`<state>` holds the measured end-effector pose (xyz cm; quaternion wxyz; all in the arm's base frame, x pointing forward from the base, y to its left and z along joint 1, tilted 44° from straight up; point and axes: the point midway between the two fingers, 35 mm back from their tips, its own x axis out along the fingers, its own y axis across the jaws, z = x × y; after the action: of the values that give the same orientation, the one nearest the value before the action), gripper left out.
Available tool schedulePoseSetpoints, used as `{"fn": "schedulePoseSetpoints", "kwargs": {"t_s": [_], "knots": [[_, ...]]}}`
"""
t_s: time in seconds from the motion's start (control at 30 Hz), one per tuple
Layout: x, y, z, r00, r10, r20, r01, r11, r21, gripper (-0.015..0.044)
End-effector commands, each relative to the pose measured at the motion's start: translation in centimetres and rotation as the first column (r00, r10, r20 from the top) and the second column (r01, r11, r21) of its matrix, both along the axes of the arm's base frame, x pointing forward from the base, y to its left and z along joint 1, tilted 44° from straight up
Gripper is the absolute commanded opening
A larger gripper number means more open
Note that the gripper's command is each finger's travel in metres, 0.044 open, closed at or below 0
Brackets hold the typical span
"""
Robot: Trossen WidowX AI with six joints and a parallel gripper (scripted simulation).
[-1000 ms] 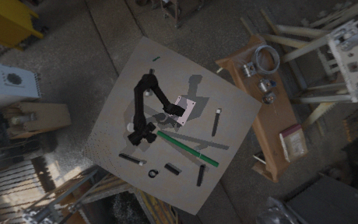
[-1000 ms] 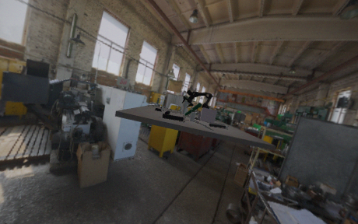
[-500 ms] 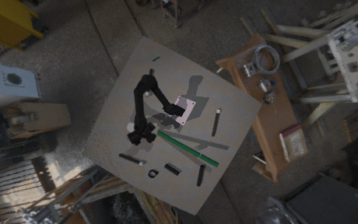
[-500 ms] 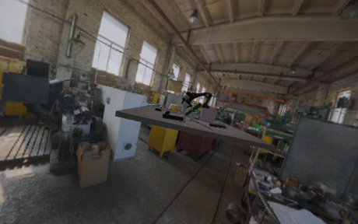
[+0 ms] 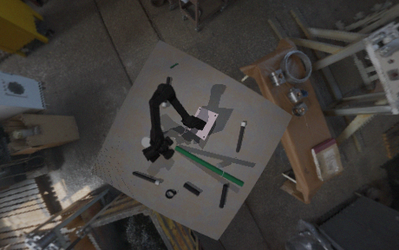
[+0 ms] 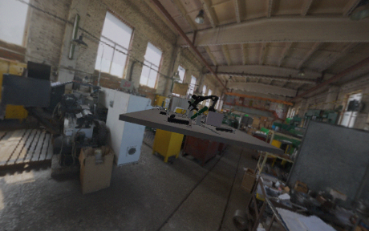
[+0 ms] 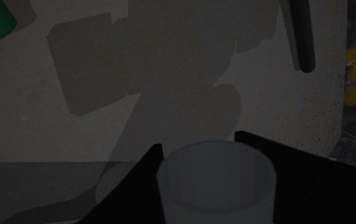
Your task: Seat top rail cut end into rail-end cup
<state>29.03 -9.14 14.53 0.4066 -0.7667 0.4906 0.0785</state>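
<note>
The grey rail-end cup point(image 7: 217, 180) stands out, mouth up, between the dark fingers in the wrist view. My gripper point(image 7: 198, 145) is shut on it, a finger against each side. In the top view the gripper hangs beside the near end of the green rail. The green rail point(image 5: 204, 164) point(image 6: 200, 112) slants across the table, with the pale loop cap point(image 5: 223, 173) around it toward its far end. The rail's near end point(image 7: 6, 21) is at the upper left of the wrist view, apart from the cup and fingers. The post and brace band cannot be made out clearly.
Dark bars with pale ends lie on the table point(image 5: 143, 95): one bar point(image 5: 240, 138) to the right, another point(image 5: 146, 177) at the lower left. A short dark piece point(image 5: 192, 188), a ring point(image 5: 166, 191) and a dark bar point(image 5: 223, 196) lie below the rail.
</note>
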Motion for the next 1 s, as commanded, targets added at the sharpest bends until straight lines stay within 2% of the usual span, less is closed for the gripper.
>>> {"fn": "schedulePoseSetpoints", "kwargs": {"t_s": [0.0,0.07,0.97], "knots": [[0.0,0.0,-0.1,1.000,0.006,-0.005,-0.006,1.000,0.001,0.0053],[-0.1,0.1,-0.1,1.000,0.017,-0.016,-0.017,1.000,0.001,0.0000],[-1.9,0.2,-0.3,0.976,0.156,-0.150,-0.157,0.988,0.006,0.0000]]}}
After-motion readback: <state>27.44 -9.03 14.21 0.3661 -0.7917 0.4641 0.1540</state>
